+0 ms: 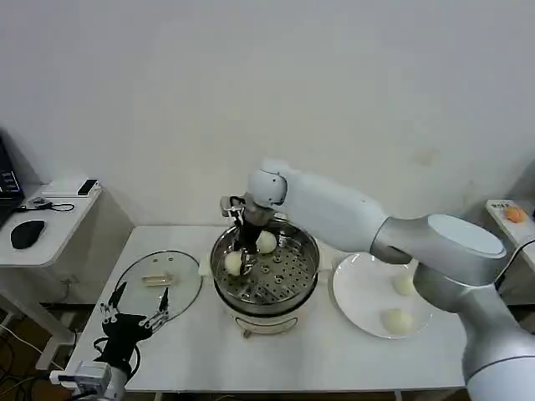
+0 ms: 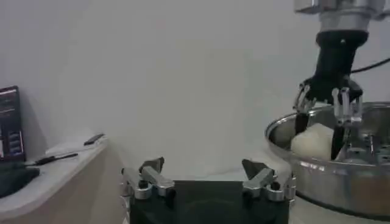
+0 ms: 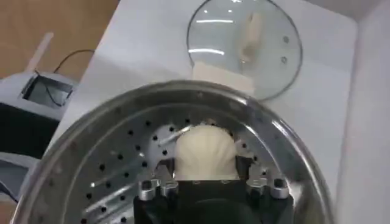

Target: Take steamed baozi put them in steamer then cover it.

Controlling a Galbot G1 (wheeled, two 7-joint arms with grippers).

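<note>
Trouble from here would most likely come at the release: the right gripper reaches down into the round shiny stainless-steel steamer with a small smooth cream-white baozi between its fingers, low over the perforated steel tray. If the fingers spread while the bun sits above the tray, it may roll against the second pale bun lying just beside it on the far side, or stick to a pad and lift out again. A careless withdrawal could also knock the steamer's rim. The right gripper is pinched around the bun, its jaws narrowed onto both sides of it. Two more pale round buns wait on the flat white plate right of the steamer, so the job looks about half done. The round clear glass lid lies on the white table left of the steamer. The left gripper hovers near the lid's near edge, fingers spread, holding nothing.
</note>
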